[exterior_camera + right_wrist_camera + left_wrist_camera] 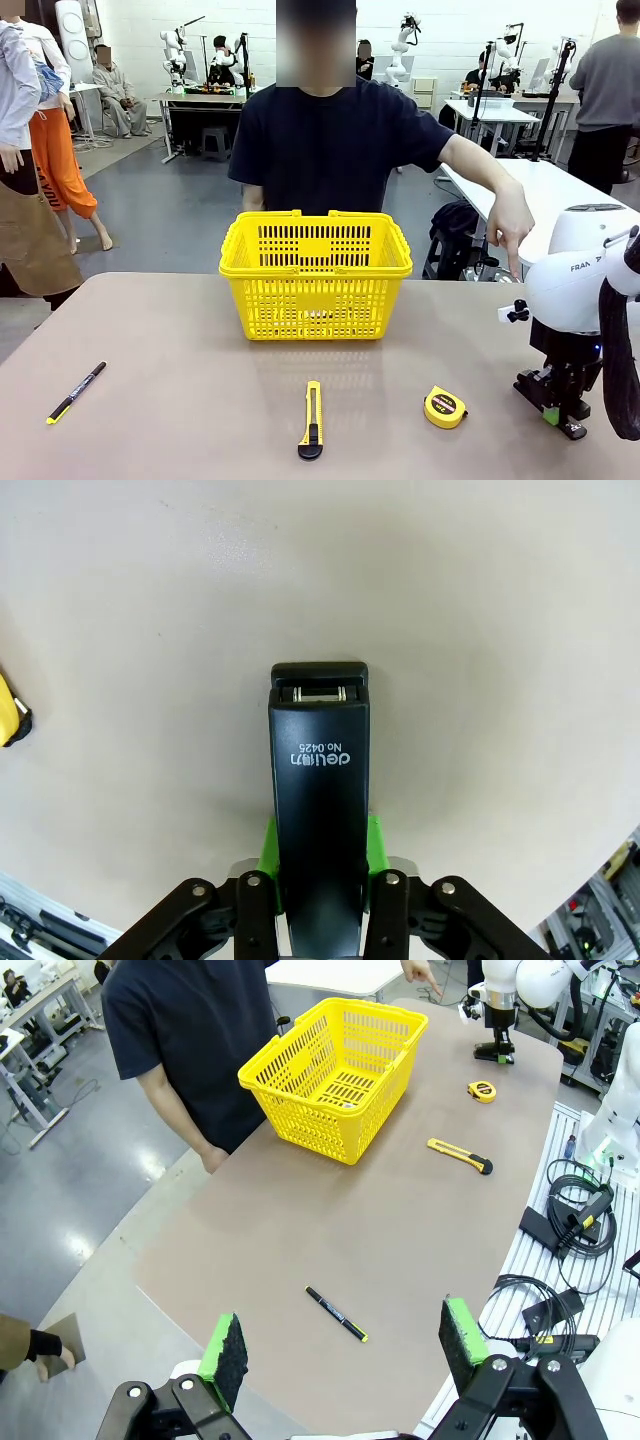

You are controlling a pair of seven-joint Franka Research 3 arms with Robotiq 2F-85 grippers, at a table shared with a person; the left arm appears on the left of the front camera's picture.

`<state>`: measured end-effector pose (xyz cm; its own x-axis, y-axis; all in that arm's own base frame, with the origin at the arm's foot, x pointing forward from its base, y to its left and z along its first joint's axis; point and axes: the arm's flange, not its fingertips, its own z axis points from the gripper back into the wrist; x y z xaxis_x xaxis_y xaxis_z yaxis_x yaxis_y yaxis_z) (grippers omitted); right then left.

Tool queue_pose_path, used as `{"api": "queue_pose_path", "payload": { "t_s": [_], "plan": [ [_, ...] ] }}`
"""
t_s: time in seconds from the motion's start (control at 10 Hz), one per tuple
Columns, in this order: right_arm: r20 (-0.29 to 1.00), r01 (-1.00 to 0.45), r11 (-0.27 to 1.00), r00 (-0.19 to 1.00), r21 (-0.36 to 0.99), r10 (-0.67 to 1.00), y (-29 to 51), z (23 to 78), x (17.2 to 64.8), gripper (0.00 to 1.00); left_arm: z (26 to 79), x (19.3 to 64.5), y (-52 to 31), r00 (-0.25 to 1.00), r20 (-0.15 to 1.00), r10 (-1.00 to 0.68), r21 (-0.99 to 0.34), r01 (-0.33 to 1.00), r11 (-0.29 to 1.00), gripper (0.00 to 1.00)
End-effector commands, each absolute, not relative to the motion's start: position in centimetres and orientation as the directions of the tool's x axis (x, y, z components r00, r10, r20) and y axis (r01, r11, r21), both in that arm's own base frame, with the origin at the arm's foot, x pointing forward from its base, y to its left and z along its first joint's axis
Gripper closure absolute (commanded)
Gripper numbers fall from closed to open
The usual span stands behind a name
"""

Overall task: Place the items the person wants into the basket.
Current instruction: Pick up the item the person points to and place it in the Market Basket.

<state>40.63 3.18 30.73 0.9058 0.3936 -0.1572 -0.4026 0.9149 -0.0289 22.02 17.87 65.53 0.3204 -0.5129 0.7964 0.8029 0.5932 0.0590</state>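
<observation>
My right claw (320,852) is clamped on the stapler (320,770), low at the right end of the table (180,400); left claw (343,1348) hangs spread. Next, I reckon: lift, swing across to the basket (315,300), release inside.

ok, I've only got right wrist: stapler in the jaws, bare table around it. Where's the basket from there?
Observer: The basket is at the far middle of the table, in front of the person. The right gripper, with the stapler, is at the near right end.
Operator: Yellow bit at my frame edge?
Observer: Tape measure, lying on the table to the robot's left of that gripper, apart from it.
Operator: Left arm in the way?
Observer: Doesn't look like it. The left gripper hangs open high over the near left end, aimed roughly at the pen.
</observation>
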Motion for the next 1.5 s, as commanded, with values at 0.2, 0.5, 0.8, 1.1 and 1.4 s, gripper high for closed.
{"api": "queue_pose_path", "payload": {
  "t_s": [0.2, 0.5, 0.8, 1.1, 1.4],
  "plan": [
    [-0.147, -0.370, 0.928, 0.922, -0.049, 0.360, 3.1, 30.8, 40.9, 1.00, 65.6, 22.0, 18.0, 0.311, 0.802, -0.511, 0.061, 0.807, 0.587, 0.00],
    [-0.104, -0.303, 0.953, 0.948, -0.014, 0.300, 3.5, 34.8, 38.8, 0.74, 65.6, 22.0, 18.0, 0.311, 0.802, -0.511, 0.061, 0.807, 0.587, 0.00],
    [-0.063, -0.322, 0.947, 0.945, 0.007, 0.322, 5.2, 44.3, 34.5, 0.74, 65.6, 22.0, 18.0, 0.311, 0.802, -0.511, 0.061, 0.807, 0.587, 0.00],
    [-0.016, -0.284, 0.957, 0.958, 0.065, 0.285, 6.5, 52.9, 32.9, 0.74, 65.6, 22.0, 18.0, 0.311, 0.802, -0.511, 0.061, 0.807, 0.587, 0.00],
    [-0.001, -0.232, 0.971, 0.973, 0.056, 0.232, 7.6, 54.5, 32.9, 0.74, 65.6, 22.0, 18.0, 0.311, 0.802, -0.511, 0.061, 0.807, 0.587, 0.00]
  ]
}}
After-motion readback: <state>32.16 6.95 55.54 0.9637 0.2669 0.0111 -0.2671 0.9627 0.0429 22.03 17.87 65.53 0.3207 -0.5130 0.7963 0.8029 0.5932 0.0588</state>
